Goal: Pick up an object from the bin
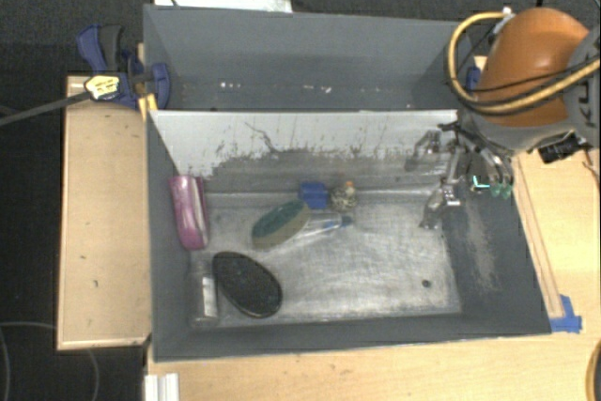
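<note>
My gripper (429,189) hangs over the right end of the bin floor, near the back wall. Its two metal fingers stand apart, open, with nothing between them. The nearest loose things lie to its left: a small tan-and-green trinket (346,192) beside a blue block (315,194), and a clear pen-like tube with a blue tip (325,225). Against the tube lies a green oval brush or sponge (280,223). All of these are apart from the fingers.
A black oval pad (247,285) lies at the front left with a small clear packet (205,292) beside it. A pink oblong case (189,210) leans along the left wall. Bare floor stretches below and in front of the gripper.
</note>
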{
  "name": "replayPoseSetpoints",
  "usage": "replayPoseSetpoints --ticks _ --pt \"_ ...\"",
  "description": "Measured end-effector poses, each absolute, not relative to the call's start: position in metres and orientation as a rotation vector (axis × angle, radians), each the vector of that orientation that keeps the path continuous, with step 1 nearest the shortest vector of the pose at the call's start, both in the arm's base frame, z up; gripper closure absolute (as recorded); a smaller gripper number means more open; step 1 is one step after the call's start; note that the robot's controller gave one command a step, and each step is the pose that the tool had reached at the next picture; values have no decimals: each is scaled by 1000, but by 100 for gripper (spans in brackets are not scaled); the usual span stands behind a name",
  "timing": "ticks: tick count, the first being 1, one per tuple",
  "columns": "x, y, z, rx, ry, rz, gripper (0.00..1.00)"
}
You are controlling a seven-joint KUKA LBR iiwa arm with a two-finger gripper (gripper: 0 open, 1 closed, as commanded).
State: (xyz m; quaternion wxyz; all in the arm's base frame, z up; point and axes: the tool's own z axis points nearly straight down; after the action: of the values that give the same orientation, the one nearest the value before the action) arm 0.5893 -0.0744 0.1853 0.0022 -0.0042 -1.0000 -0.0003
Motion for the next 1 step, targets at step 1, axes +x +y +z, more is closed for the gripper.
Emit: replayPoseSetpoints --ticks 1 --pt "594 12 273 -239 -3144 -7 0"
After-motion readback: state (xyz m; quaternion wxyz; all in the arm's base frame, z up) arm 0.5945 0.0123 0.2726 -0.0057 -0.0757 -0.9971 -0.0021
